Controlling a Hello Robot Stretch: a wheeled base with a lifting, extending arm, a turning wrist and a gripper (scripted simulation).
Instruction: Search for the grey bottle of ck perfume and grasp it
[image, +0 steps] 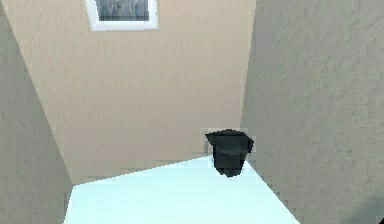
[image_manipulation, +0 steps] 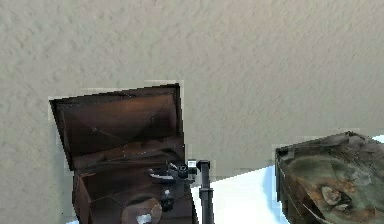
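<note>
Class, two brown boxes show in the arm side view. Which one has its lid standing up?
The left box, its lid raised upright behind it; the right box sits low with no raised lid.

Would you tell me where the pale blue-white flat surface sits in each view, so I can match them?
Forward view: pale blue-white flat surface along the bottom, below the black pot.
Arm side view: bottom, between dark brown open chest and rusty brown tub.
Shared landmark: rough beige wall.
</note>
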